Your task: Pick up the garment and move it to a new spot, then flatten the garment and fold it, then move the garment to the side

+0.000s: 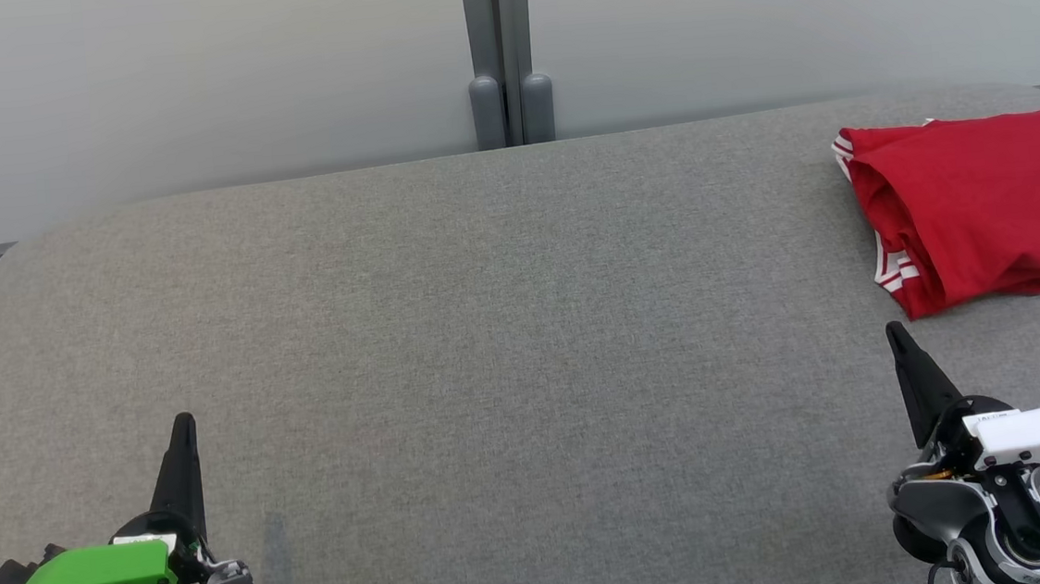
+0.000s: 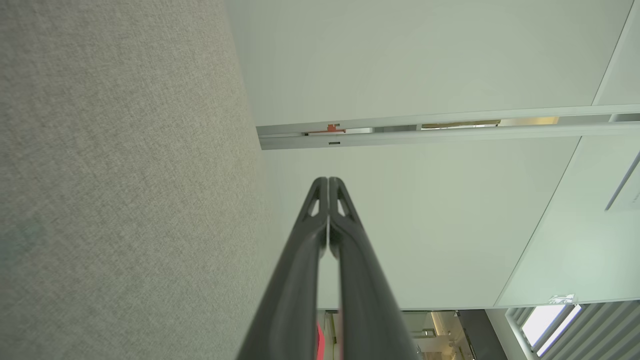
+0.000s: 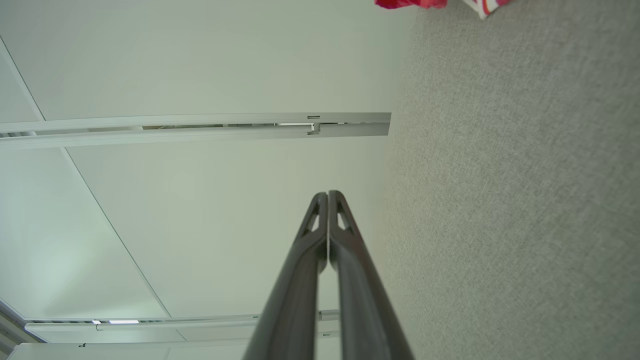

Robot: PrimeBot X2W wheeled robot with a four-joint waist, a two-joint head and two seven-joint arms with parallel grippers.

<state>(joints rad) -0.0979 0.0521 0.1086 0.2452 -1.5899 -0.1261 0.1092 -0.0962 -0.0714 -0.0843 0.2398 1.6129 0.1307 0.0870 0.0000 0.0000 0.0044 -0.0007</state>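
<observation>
From the head view, the red garment [image 1: 977, 200] lies at the far right of the grey table [image 1: 486, 332], close to its back corner. It is doubled over into a compact, roughly square bundle, with a white-striped edge showing on its near left side. The left gripper [image 1: 183, 425] points up at the lower left, its fingers pressed together and holding nothing. The right gripper [image 1: 896, 332] at the lower right is closed and empty too, its tip just short of the garment's near corner without touching it.

In the left wrist view, the two dark fingers meet at the tip, with the table on one side and a pale wall [image 2: 425, 60] beyond.

In the right wrist view, the fingers are again pressed together. A scrap of red cloth with a striped edge peeks in at the top, apart from the tip.

To my eye the folding and the move to the side look done, with little or nothing left to do. The fold is a bit loose at the left.
</observation>
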